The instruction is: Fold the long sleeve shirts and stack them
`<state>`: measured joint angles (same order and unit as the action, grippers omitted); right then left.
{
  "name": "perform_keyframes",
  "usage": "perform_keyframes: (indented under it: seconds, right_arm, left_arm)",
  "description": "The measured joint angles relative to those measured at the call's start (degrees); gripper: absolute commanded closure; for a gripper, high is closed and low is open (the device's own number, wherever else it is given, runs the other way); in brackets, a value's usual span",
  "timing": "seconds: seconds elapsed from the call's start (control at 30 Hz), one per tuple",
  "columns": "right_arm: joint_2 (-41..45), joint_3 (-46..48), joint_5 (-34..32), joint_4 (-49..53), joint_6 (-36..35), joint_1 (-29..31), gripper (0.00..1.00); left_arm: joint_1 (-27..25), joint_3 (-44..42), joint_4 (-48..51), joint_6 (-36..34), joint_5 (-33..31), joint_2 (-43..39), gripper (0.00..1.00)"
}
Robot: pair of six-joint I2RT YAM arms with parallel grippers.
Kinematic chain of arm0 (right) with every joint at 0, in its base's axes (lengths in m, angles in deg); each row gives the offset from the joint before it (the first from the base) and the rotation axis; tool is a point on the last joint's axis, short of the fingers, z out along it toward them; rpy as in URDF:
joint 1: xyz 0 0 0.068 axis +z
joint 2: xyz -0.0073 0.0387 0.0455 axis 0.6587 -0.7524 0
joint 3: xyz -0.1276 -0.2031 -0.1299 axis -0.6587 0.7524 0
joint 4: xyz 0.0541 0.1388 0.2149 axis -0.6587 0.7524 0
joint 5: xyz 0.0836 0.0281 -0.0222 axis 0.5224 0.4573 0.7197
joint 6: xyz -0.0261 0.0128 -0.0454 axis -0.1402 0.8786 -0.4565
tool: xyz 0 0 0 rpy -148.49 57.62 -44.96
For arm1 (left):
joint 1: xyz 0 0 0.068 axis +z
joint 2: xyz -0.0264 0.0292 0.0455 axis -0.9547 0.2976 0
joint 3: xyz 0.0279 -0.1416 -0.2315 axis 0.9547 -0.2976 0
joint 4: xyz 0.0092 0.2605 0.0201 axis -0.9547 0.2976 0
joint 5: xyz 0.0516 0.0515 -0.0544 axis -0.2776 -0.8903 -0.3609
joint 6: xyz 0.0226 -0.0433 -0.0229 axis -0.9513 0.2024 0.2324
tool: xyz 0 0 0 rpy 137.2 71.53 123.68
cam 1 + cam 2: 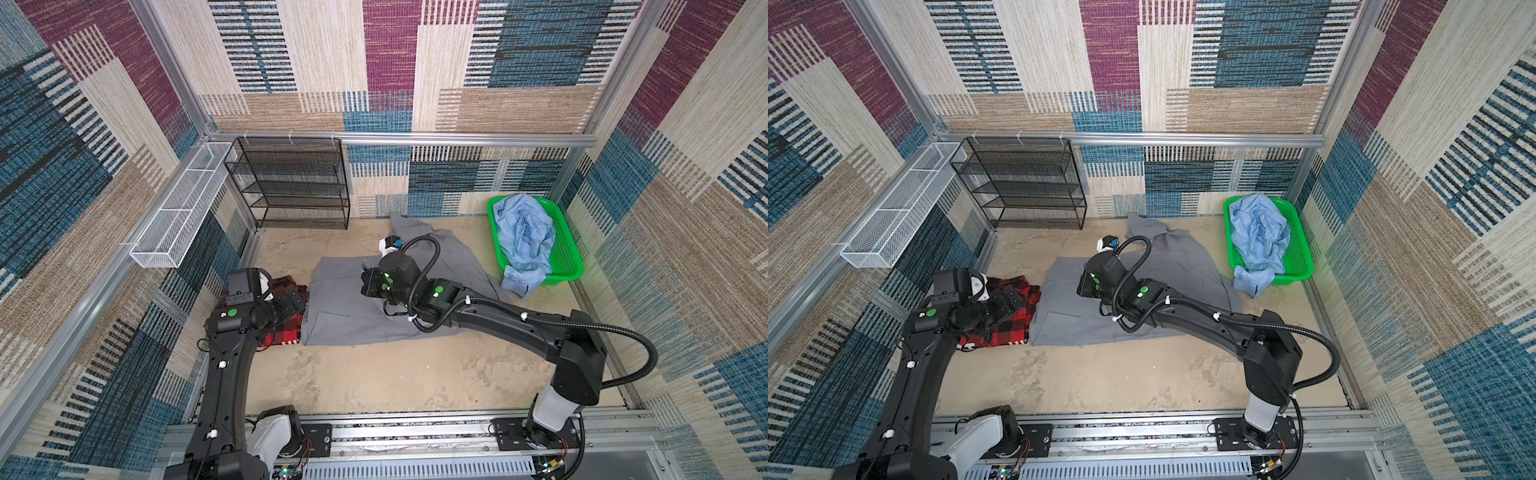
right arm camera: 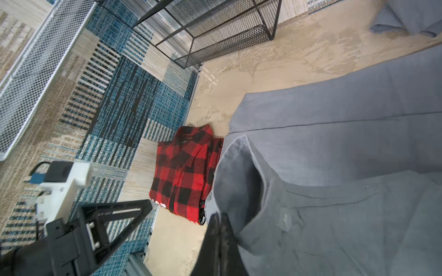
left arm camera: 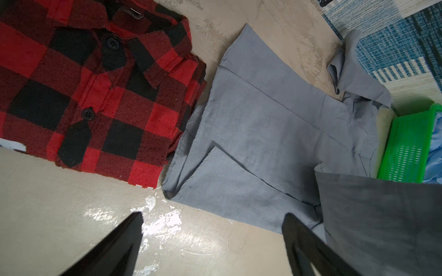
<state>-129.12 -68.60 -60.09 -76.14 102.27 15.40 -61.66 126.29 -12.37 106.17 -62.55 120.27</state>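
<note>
Sandy desk [image 1: 374, 374] setup: right jaws are pinched tight on the grey shirt [image 2: 334, 148] at a sleeve cuff, while the left jaws are spread wide, holding nothing, well above the desk. Folded plaid shirt [image 3: 95, 95] sits just beside the grey one. Blue shirt [image 1: 523, 237] is bunched in the green basket [image 1: 567, 266], back right.

Plaid shirt [image 3: 83, 95] folded, grey shirt [image 1: 340, 291] spread, blue shirt [image 1: 525, 237] — crumpled
</note>
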Motion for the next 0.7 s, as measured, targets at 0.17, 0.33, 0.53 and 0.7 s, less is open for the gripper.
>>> perform_keyframes:
  seconds: [0.17,0.33,0.53,0.7]
  right_arm:
    - [-3.67,-1.49,-1.49,-0.81,1.4,0.98,1.0]
    - [-8.31,-4.7,-2.95,-1.29,1.77,2.19,1.0]
    - [-13.86,-8.98,-3.37,-1.95,2.93,3.3,1.0]
    - [-17.75,-12.59,-3.37,-2.32,2.78,3.32,1.0]
  left_arm:
    - [0.35,0.13,0.11,0.02,-1.03,-0.22,0.06]
    - [0.74,0.33,0.13,0.02,-2.29,-0.26,0.06]
    - [1.09,0.33,0.22,0.02,-2.34,-0.68,0.06]
    - [1.11,0.33,0.31,0.02,-2.34,-0.68,0.06]
